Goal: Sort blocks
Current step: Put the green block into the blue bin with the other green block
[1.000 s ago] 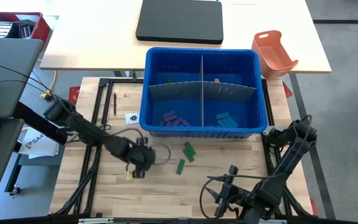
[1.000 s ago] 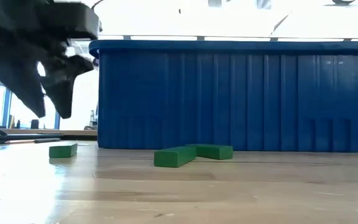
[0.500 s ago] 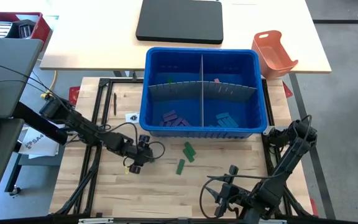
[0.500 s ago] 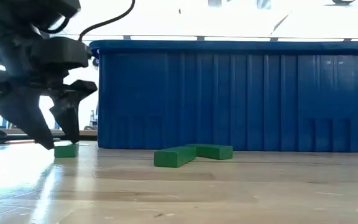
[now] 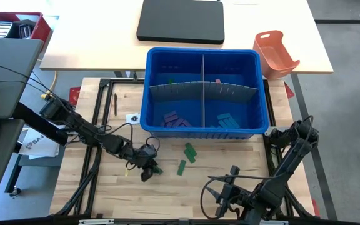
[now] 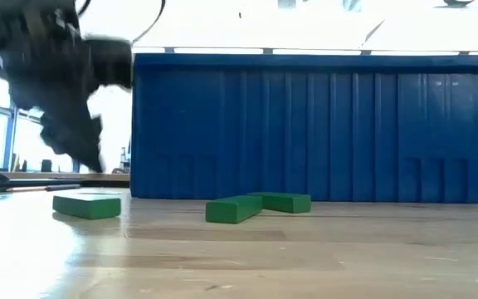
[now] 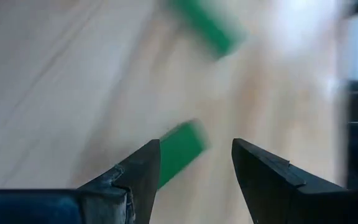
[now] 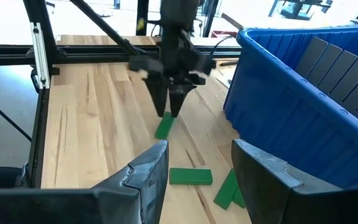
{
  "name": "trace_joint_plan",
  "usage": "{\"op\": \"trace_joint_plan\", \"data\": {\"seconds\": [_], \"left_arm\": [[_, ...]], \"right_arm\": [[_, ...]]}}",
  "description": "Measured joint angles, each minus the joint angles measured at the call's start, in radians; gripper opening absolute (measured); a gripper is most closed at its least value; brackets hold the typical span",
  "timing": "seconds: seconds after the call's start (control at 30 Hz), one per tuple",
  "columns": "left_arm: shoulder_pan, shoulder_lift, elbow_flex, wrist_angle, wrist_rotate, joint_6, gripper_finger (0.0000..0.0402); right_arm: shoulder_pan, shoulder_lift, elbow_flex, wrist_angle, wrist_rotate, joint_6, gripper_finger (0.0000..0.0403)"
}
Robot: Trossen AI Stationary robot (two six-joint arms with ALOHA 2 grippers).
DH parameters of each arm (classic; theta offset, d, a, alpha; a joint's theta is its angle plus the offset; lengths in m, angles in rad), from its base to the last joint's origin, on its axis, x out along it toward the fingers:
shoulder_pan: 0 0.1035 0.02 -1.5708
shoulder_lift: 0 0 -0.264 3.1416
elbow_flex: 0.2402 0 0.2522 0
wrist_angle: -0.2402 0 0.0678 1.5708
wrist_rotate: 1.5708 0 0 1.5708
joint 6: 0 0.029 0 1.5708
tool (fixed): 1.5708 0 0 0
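Left gripper [image 5: 147,170] lower left of centre in the high view, fingers parted, gripping nothing, poised over a small flat green block [image 5: 155,169] on the wooden table [image 5: 167,194]. Right gripper [image 8: 194,180] parted, empty, bottom right.

We see a deep blue plastic bin [image 5: 262,94] split by a grey slotted divider sheet [image 5: 203,87], standing on our pale wooden table [image 5: 167,194]. Beyond it lie a flat black rectangular pad [image 5: 181,22] and an orange-red plastic tray [image 5: 275,55].
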Motion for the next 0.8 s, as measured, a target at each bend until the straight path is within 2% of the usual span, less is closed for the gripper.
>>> {"op": "trace_joint_plan", "data": {"seconds": [0.1, 0.23, 0.33, 0.6, 0.8], "left_arm": [[-0.027, -0.004, 0.027, -0.005, -0.009, 0.164, 0.0193], [-0.085, -0.004, 0.032, -0.067, -0.036, 0.517, 0.0193], [-0.115, 0.000, 0.015, -0.101, -0.081, 0.706, 0.0193], [-0.068, 0.032, 0.007, -0.031, -0.099, 0.811, 0.0207], [-0.018, 0.111, 0.007, -0.005, 0.023, 0.827, 0.0239]], "right_arm": [[0.000, 0.000, 0.000, 0.000, -0.002, 0.000, 0.0171], [0.000, 0.000, 0.000, -0.002, -0.003, 0.000, 0.0171], [0.000, 0.000, 0.000, -0.003, -0.004, 0.000, 0.0171], [0.000, 0.000, 0.000, -0.003, -0.003, 0.000, 0.0171], [0.000, 0.000, 0.000, 0.000, -0.003, 0.007, 0.0171]]}}
